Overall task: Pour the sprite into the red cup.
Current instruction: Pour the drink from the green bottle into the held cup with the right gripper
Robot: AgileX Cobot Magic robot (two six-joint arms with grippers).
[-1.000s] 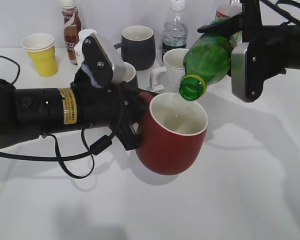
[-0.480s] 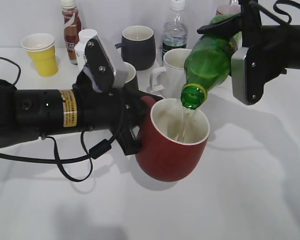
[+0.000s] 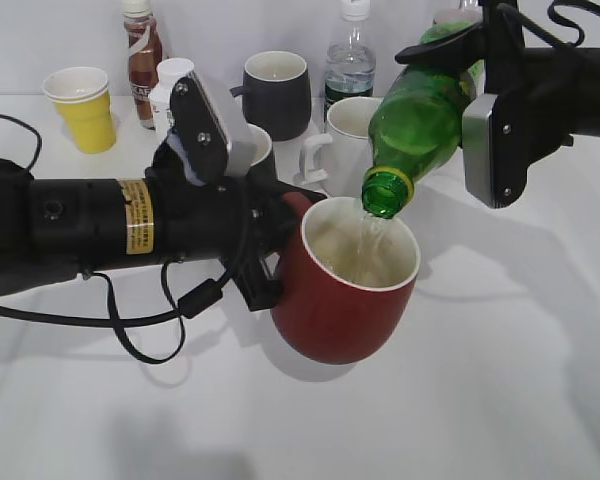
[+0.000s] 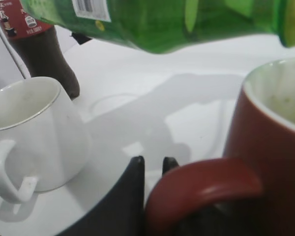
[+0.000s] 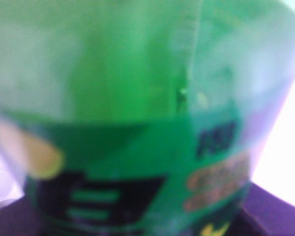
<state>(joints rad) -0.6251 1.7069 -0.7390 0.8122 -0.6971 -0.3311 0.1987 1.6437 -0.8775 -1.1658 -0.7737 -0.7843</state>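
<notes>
Sprite [image 3: 420,115] tipped over red cup [image 3: 345,300], right gripper [image 3: 480,45] apparently clamping it, left gripper [image 4: 152,169] pinching the cup's handle.

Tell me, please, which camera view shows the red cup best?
The exterior view: the whole red cup shows, with liquid streaming in. The left wrist view shows only its handle and part of its rim; the right wrist view shows none of it.
</notes>
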